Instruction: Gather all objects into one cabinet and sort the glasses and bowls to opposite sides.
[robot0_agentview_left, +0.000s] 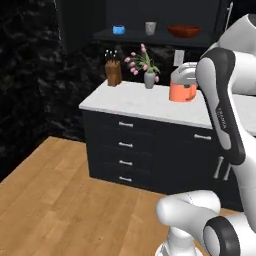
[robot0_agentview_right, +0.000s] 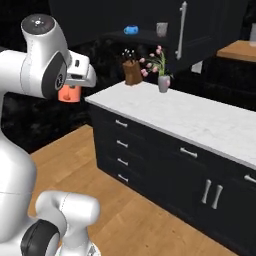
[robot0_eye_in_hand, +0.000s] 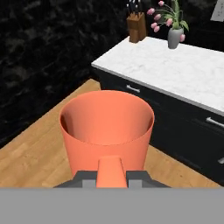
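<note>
My gripper (robot0_eye_in_hand: 111, 176) is shut on the handle of the orange cup (robot0_eye_in_hand: 107, 127), which hangs upright in the air in front of the counter. The same cup (robot0_agentview_left: 182, 92) shows under the hand (robot0_agentview_left: 183, 80) in the left base view, and the cup (robot0_agentview_right: 69, 94) also shows in the right base view. On the black cabinet's dark shelf (robot0_agentview_left: 135, 37) stand the blue bowl (robot0_agentview_left: 118, 30), the grey-beige mug (robot0_agentview_left: 150, 28) and the wide red-brown bowl (robot0_agentview_left: 184, 31), left to right. The cabinet door (robot0_agentview_right: 205, 30) stands open, showing its silver bar handle (robot0_agentview_right: 182, 30).
A white marble counter (robot0_agentview_left: 130, 102) carries a wooden knife block (robot0_agentview_left: 113, 72) and a vase of pink tulips (robot0_agentview_left: 149, 77) near the back wall. Black drawers (robot0_agentview_left: 125, 145) sit below it. Wooden floor (robot0_agentview_left: 60, 200) spreads to the left.
</note>
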